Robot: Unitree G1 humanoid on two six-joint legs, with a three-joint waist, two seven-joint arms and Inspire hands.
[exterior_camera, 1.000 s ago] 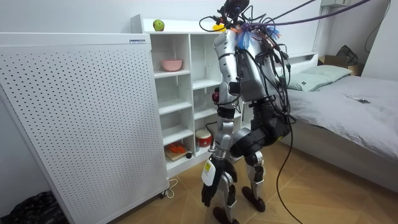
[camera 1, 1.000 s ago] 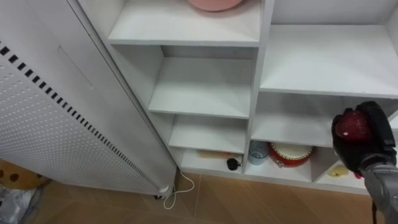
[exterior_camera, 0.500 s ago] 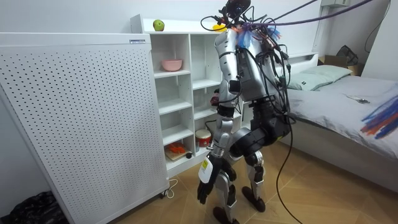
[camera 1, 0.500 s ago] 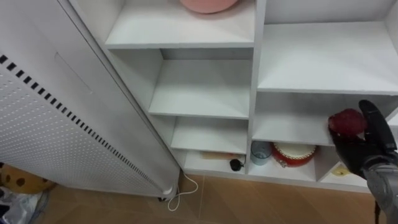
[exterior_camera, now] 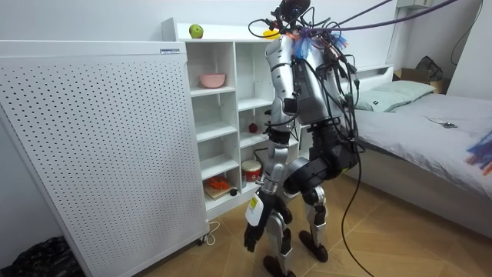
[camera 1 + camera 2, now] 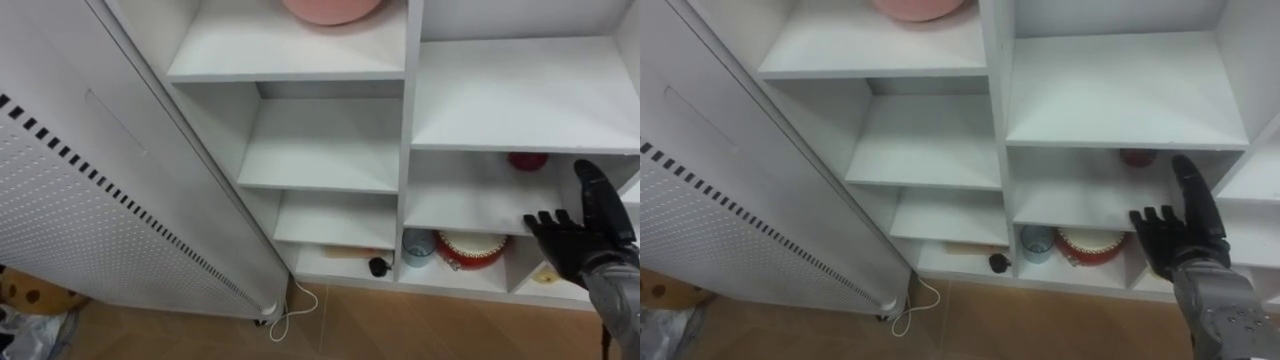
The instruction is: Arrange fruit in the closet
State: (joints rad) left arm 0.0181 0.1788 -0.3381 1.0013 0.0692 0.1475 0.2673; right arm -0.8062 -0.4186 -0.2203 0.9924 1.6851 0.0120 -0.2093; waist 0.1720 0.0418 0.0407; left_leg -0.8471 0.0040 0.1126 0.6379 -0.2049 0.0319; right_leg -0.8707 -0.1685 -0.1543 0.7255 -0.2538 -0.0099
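Note:
A dark red fruit (image 6: 527, 160) lies on the white closet's (image 6: 406, 150) right-hand middle shelf, toward the back; the room view shows the fruit (image 5: 251, 127) there too. My right hand (image 6: 583, 238) is open in front of that shelf, just below and to the right of the fruit, apart from it and holding nothing. My left hand (image 5: 257, 221) hangs low beside my leg in the room view, fingers relaxed and empty. A green apple (image 5: 196, 31) sits on top of the closet.
A pink bowl (image 6: 332, 8) stands on an upper left shelf. A blue cup (image 6: 417, 243), a red and white pot (image 6: 470, 247) and something yellow (image 6: 545, 273) fill the bottom compartments. A white perforated panel (image 6: 60, 180) stands left; a bed (image 5: 415, 115) lies behind me.
My right hand opened and let go of the red fruit, which now rests on the shelf. The hand has dropped slightly away from it.

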